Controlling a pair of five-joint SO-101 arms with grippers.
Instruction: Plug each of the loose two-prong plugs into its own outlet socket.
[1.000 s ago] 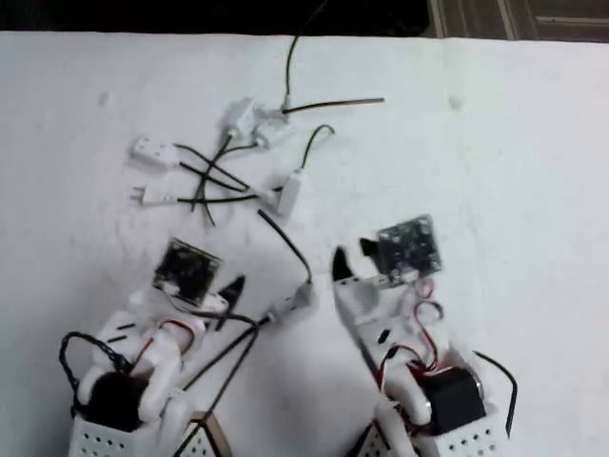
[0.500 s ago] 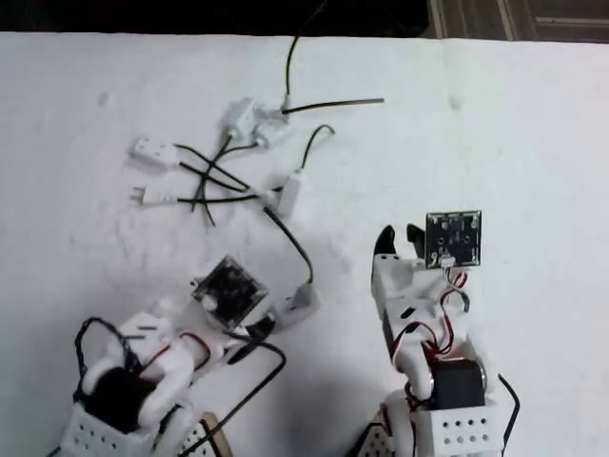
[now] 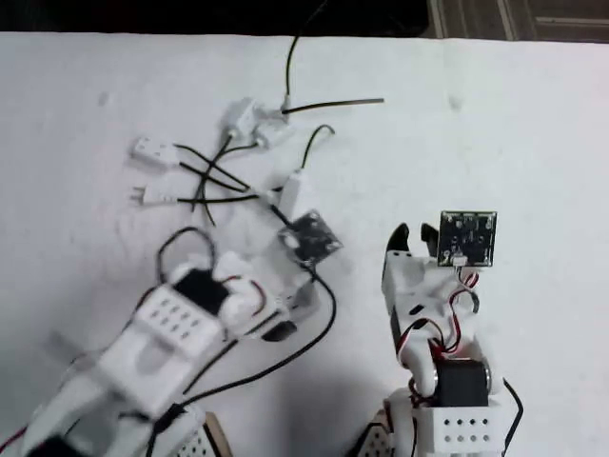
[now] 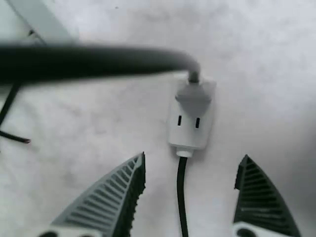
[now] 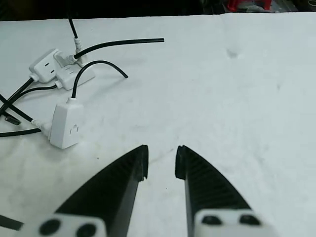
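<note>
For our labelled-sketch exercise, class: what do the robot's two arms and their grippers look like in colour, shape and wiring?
The left arm and right arm are white shells trailing red and black wires. The left gripper and right gripper have dark, ribbed, tapering fingers.

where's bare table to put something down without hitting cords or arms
Widest bare patch: the table right of the right gripper, up to the far edge. A smaller one lies left of the left arm. Crowded: from the tangle of cords down to the left gripper at a socket.
</note>
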